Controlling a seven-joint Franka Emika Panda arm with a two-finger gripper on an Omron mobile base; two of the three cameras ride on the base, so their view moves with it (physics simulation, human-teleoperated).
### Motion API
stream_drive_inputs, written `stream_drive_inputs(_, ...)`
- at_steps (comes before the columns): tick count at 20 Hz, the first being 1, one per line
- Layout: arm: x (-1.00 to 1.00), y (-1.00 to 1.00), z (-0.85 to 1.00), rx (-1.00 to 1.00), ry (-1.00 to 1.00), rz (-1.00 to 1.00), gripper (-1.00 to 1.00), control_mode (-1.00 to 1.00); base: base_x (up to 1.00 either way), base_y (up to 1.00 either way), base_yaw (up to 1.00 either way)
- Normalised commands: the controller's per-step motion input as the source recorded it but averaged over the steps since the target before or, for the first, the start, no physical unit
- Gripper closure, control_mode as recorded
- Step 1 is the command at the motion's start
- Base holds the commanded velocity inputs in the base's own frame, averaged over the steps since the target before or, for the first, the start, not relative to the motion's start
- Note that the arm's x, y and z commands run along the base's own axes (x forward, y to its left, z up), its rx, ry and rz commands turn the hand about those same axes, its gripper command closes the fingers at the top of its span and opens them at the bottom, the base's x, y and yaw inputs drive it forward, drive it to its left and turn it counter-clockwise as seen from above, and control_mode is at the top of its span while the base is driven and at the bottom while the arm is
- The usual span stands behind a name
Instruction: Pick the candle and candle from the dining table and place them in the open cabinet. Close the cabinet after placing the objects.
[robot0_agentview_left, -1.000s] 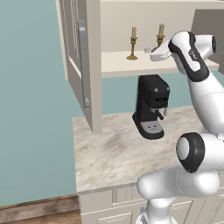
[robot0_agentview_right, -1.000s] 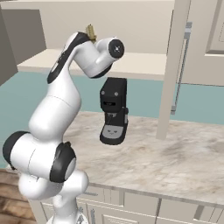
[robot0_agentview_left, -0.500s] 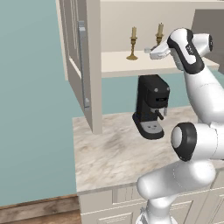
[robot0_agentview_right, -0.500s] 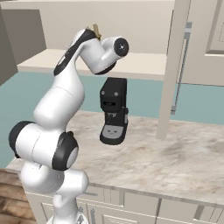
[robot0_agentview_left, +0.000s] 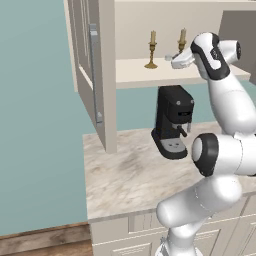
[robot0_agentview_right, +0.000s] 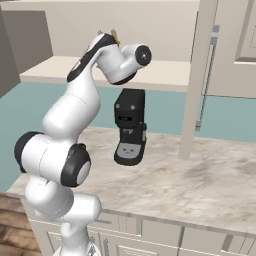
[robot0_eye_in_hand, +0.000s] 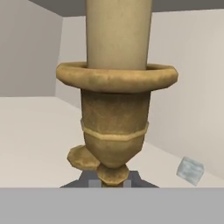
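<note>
While we keep our gripper (robot0_eye_in_hand: 110, 181) clamped on the second candle's (robot0_eye_in_hand: 114, 105) slim brass stem, upright over the cabinet shelf (robot0_agentview_left: 145, 73) beside its twin (robot0_agentview_left: 152, 49), we judge it light, rigid, top-heavy.

No text, label, brand, number or sign can be read anywhere in these views. The black coffee machine (robot0_agentview_left: 172, 120) on the tabletop (robot0_agentview_left: 130, 175) has a plain front with small marks too blurred to make out, and the cabinet (robot0_agentview_left: 95, 75) doors, its shelf and the candle (robot0_eye_in_hand: 118, 87) holders carry no lettering.
</note>
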Motion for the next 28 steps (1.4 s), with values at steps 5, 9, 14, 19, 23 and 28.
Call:
stream_drive_inputs(5, 0.17, -0.03, -0.1, 0.0, 0.0, 0.0, 1.0, -1.0, 0.0, 0.0, 0.0)
stream_drive_inputs(9, 0.2, -0.02, -0.13, 0.0, 0.0, 0.0, 1.0, -1.0, 0.0, 0.0, 0.0)
stream_drive_inputs(14, 0.23, -0.06, -0.15, -0.01, 0.0, 0.0, 1.0, -1.0, 0.0, 0.0, 0.0)
stream_drive_inputs(19, 0.24, -0.05, -0.11, 0.0, 0.0, 0.0, 1.0, -1.0, 0.0, 0.0, 0.0)
stream_drive_inputs(23, 0.09, 0.0, -0.03, 0.0, 0.0, 0.0, 1.0, -1.0, 0.0, 0.0, 0.0)
stream_drive_inputs(28, 0.01, 0.0, -0.03, 0.0, 0.0, 0.0, -1.0, -1.0, 0.0, 0.0, 0.0)
